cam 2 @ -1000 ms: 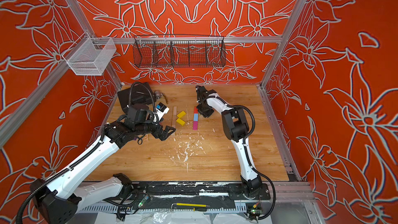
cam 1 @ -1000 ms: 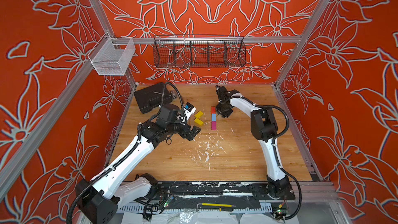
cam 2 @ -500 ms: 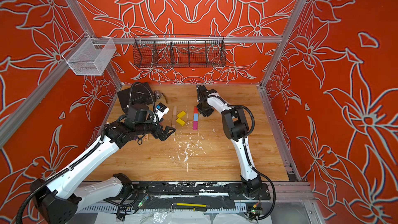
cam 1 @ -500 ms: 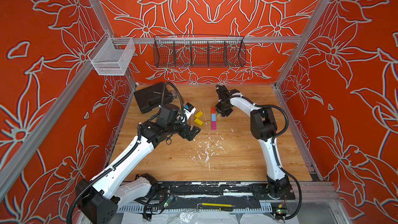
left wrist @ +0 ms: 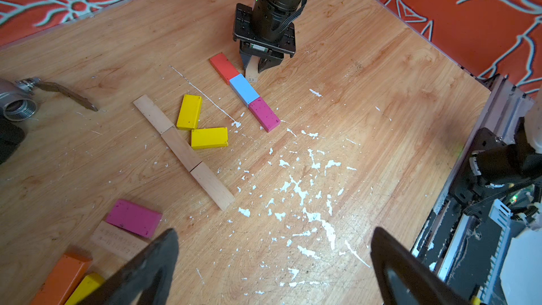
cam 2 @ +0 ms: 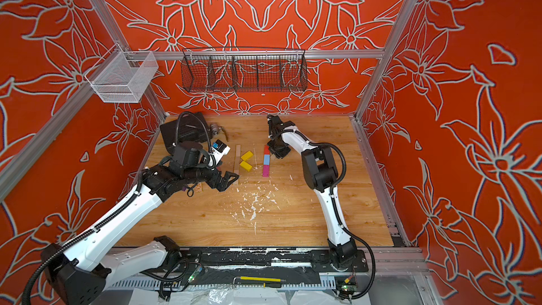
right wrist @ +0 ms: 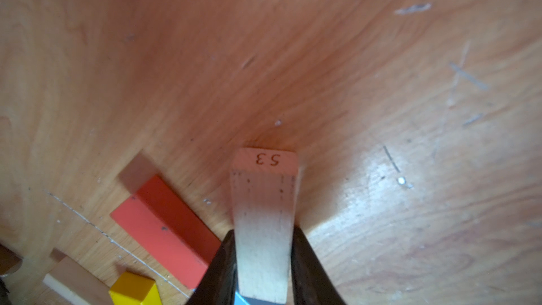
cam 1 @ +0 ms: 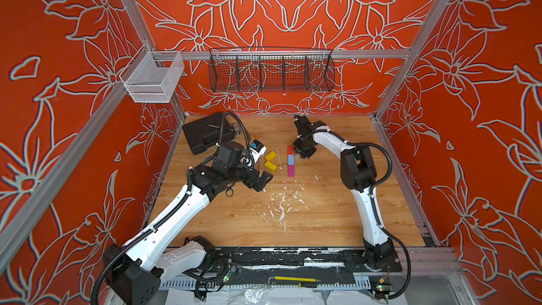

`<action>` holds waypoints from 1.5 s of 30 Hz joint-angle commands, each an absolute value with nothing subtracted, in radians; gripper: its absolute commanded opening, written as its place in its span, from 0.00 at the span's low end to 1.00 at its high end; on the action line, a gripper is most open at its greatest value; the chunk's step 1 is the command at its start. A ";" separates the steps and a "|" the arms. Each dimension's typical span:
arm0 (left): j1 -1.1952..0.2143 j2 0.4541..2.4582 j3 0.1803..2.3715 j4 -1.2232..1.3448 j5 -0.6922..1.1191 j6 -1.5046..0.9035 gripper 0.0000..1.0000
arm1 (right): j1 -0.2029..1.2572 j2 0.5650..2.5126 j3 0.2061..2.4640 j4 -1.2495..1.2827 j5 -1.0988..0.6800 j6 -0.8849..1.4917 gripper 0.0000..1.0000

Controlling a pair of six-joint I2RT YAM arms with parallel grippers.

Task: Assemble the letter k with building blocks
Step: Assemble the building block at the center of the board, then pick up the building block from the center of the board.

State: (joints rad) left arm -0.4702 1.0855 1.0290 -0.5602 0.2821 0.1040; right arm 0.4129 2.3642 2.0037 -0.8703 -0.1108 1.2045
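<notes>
Pale block [right wrist: 264, 215], pinched by right gripper [left wrist: 255, 67] beside the stem [left wrist: 244, 90], seems meant as K's arm (left gripper [left wrist: 274, 234] gapes empty).

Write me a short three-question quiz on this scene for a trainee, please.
1. True or false: the right hand grips a pale block.
2. In the coloured row, which colour lies between the red block and the magenta block? A yellow; B blue; C orange.
3. Fill in: the jaws of the left hand stand ____.
Key: 1 true; 2 B; 3 open.
</notes>
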 commanded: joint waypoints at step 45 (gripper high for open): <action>-0.264 1.252 0.998 -0.689 -0.145 -0.413 0.82 | 0.501 1.416 1.390 -0.639 -0.429 0.429 0.67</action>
State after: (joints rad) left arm -0.3035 1.2263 1.0225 -0.6498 -0.1474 -0.3191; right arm 0.4583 1.4731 1.4174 -0.6712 -0.3843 0.5449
